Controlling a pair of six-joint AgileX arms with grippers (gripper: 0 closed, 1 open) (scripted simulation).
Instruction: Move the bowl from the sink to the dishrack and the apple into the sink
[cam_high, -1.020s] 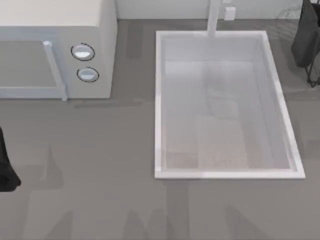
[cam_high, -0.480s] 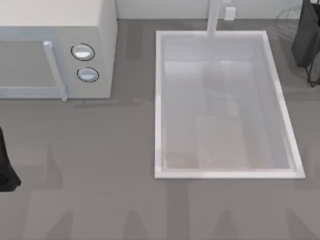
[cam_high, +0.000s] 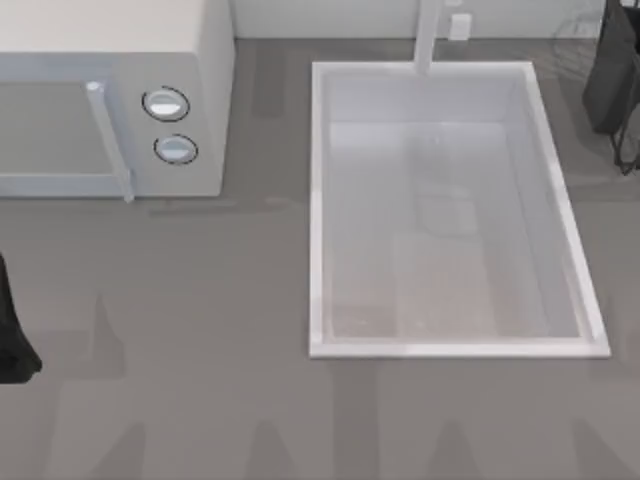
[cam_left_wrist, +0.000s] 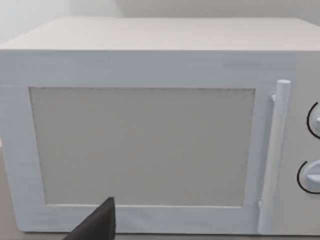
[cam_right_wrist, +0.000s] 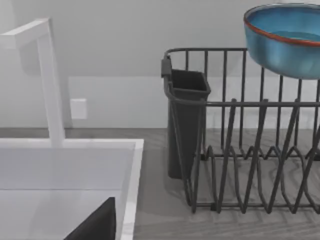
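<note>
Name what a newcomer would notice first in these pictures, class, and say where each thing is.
First the blue bowl, up above the dark wire dishrack in the right wrist view. Next the big white sink, right of centre on the table, nothing visible in its basin. Then the white microwave at the table's far left, door shut.

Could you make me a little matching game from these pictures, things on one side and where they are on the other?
Things:
1. bowl
2. microwave
3. sink
4. faucet

Places:
A. at the table's left, two knobs on its front
B. rising at the sink's far rim
C. above the dishrack wires
D. right of the microwave, nothing in its basin

Pairs: 1-C, 2-A, 3-D, 4-B
</note>
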